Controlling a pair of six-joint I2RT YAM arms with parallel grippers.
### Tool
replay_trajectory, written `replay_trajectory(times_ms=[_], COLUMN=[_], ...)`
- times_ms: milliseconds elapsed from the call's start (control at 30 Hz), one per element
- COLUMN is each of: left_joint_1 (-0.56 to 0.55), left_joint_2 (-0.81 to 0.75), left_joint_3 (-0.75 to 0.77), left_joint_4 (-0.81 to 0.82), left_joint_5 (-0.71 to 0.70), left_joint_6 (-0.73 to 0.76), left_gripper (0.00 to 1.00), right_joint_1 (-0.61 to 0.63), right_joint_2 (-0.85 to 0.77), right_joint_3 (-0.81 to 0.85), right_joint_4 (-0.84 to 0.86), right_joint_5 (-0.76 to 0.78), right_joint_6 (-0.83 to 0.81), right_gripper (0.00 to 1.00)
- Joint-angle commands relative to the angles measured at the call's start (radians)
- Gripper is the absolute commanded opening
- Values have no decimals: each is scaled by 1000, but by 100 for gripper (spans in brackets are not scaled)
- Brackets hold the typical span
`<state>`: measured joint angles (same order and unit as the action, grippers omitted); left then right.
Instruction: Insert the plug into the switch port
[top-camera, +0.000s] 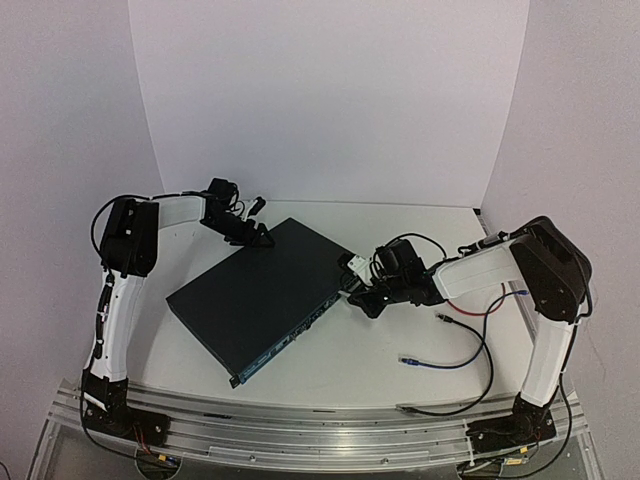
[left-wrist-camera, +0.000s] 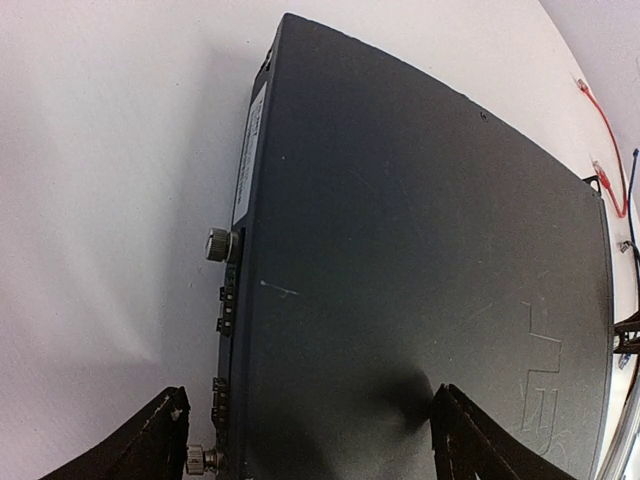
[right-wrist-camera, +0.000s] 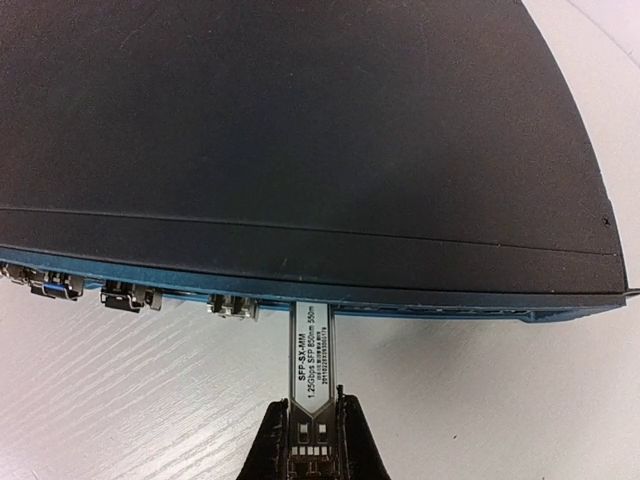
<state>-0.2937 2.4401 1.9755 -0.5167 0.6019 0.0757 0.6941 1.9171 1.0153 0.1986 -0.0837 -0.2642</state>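
1. My right gripper (right-wrist-camera: 310, 418) is clamped on the rear of the plug (right-wrist-camera: 309, 355) — a slim silver metal module with a printed white label.
2. The plug's nose meets the socket face of the switch (right-wrist-camera: 300, 120), the large flat dark navy-black metal box on the white table (right-wrist-camera: 500, 400). Most of the plug's body shows outside.
3. My left gripper (left-wrist-camera: 310, 445) stands at the switch's far edge, jaws wide apart, holding nothing.
4. Left to do, by my reckoning — push the plug fully home, then release.
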Motion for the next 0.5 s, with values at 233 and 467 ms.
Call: replay_trajectory(times_ms=[233, 467], left_joint_1=[-19, -19], left_joint_2=[22, 20], left_joint_3=[19, 12], left_joint_4=[-52, -57], left_joint_5=[66, 70], left_joint_6=[-1, 4], left_gripper=[82, 82], right_joint_1=[2, 2], right_joint_2=[33, 28], right_joint_3=[53, 55], right_joint_4=[35, 39], right_joint_5=[60, 48], right_joint_6=[32, 53], right_gripper=[0, 0])
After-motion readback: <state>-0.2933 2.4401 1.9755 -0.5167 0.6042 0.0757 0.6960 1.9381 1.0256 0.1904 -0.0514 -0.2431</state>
